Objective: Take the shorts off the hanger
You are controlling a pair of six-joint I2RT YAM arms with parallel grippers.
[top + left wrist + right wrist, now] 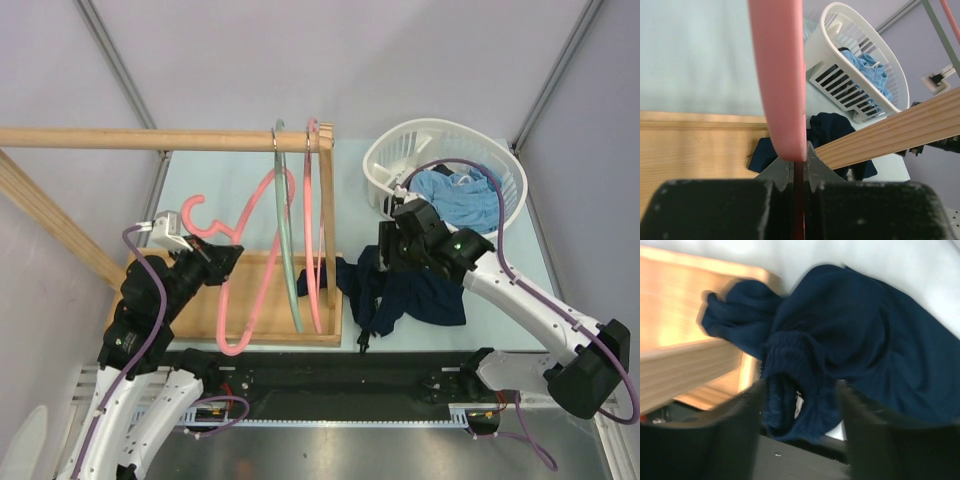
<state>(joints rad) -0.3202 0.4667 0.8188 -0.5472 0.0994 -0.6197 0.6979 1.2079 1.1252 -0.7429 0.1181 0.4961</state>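
Observation:
Dark navy shorts [415,295] lie crumpled on the table beside the wooden rack base, one end draped over its edge. They also show in the right wrist view [855,335] and the left wrist view [827,127]. Light blue shorts [458,197] lie in the white basket [385,160]. My left gripper [218,257] is shut on a bare pink hanger [262,215], held off the rod and tilted; its bar runs up from the closed fingertips [799,155]. My right gripper [390,255] is open and empty just above the navy shorts, its fingers [740,425] either side of the waistband.
A green hanger [285,240] and a second pink hanger [313,200] hang bare from the wooden rod [130,138]. The rack's wooden base [205,310] lies under them and its upright [327,210] stands at the right. The basket stands at the back right.

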